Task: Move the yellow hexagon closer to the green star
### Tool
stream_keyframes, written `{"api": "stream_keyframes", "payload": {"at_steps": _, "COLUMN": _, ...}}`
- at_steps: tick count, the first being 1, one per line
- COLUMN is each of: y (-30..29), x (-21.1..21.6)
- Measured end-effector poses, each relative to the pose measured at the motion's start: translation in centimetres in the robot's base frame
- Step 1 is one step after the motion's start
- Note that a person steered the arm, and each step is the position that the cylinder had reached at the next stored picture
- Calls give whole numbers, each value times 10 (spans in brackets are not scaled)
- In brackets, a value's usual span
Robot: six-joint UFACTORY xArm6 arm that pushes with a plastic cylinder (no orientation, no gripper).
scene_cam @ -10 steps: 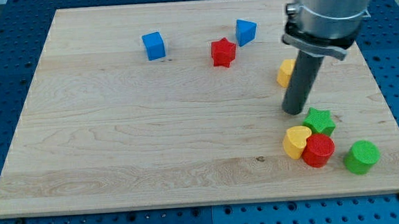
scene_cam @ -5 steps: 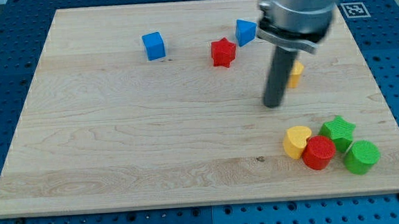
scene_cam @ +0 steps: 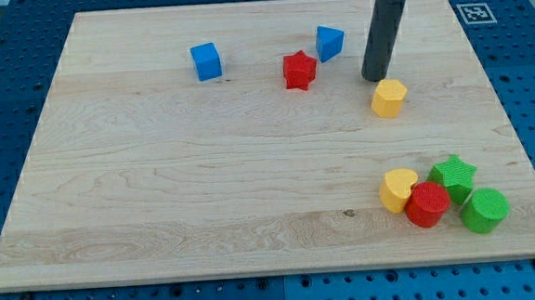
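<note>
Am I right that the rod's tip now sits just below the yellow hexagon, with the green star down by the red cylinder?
Not quite: in the camera view my tip sits just above the yellow hexagon, toward the view's top. The green star is indeed beside the red cylinder.

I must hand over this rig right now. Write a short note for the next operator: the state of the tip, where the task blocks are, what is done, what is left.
Tip: my tip rests on the board just above the yellow hexagon, toward the view's top, close to it; contact cannot be judged.
Blocks: the green star sits lower right, in a cluster with the yellow heart, red cylinder and green cylinder.
Done: tip is placed behind the hexagon.
Left: push the hexagon down and right toward the star; a clear gap remains.
</note>
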State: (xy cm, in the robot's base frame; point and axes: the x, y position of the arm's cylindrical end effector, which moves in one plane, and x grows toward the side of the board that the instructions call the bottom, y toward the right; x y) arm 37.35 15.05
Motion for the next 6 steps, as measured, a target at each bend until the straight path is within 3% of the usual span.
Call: {"api": "stream_keyframes", "payload": {"at_steps": 6, "y": 2, "x": 112}}
